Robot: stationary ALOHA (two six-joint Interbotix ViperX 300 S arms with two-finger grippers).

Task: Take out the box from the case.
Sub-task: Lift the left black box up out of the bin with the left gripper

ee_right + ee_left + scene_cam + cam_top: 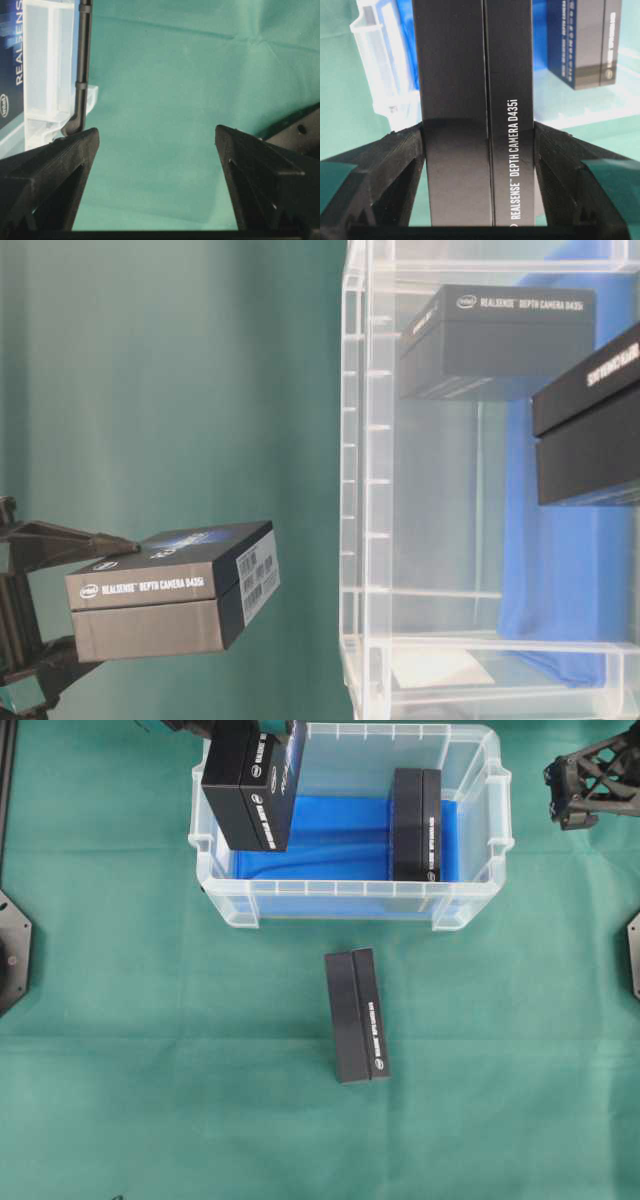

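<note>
The left end effector (480, 150) grips a black box (250, 788) between its two fingers (395, 165), one pressed against each broad side. The held box hangs above the case (470, 780), over the case's far left corner in the overhead view; the table-level view shows it raised clear of the rim. The case is a clear plastic bin with a blue cloth (340, 835) lining its bottom, and it stands on the tabletop (120, 1020) near the far edge, slightly right of centre. A second black box (416, 824) lies inside the case against its right wall. A third black box (357, 1015) lies on the tabletop just in front of the case, near the centre. The right end effector (157, 145) sits near the far right corner of the tabletop, its jaws spread wide and holding nothing.
</note>
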